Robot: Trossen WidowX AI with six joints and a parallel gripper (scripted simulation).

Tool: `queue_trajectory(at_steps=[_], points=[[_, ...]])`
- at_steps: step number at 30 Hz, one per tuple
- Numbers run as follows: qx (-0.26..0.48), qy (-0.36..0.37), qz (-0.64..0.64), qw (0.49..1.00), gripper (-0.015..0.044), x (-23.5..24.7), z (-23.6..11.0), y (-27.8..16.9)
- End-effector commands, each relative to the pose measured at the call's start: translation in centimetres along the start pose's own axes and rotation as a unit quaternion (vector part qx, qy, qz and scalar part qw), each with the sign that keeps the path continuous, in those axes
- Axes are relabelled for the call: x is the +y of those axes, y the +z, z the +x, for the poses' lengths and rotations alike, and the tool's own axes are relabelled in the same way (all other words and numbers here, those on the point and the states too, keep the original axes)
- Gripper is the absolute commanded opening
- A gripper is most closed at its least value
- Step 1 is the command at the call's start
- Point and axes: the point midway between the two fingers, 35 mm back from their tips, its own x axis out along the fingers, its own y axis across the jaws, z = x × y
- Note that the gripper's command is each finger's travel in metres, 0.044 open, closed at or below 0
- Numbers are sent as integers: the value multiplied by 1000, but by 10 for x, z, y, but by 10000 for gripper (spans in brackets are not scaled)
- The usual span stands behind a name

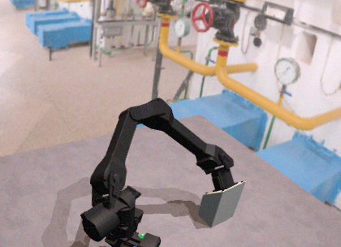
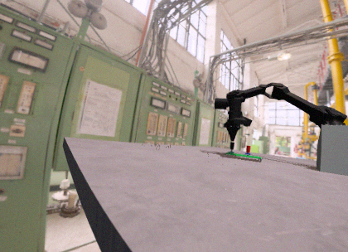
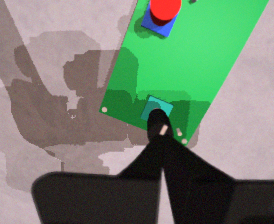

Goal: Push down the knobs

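The green circuit board (image 3: 204, 60) (image 2: 244, 155) lies on the grey table, seen from above in the wrist view. A red knob (image 3: 165, 9) (image 2: 248, 149) stands tall on its blue potentiometer (image 3: 157, 27) at the board's far end. A black knob (image 3: 157, 122) sits on a teal potentiometer (image 3: 154, 105) near the board's near edge. My gripper (image 3: 161, 140) (image 2: 232, 146) is shut, with nothing between the fingers. Its joined fingertips point straight down and touch the top of the black knob. In the top view the arm hides most of the board.
The arm reaches over from a grey box (image 1: 221, 203) (image 2: 333, 149) at its base, which stands on the table (image 1: 49, 173) to one side of the board. The table edge (image 2: 89, 197) lies far from the board.
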Motion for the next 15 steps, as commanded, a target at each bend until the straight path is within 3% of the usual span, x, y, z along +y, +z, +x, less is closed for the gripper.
queue_trajectory(at_steps=[1, 15], points=[[-2, 2, -3, 1000, 0, 0, 1, 1], [-2, 2, -3, 1000, 0, 0, 5, 1]])
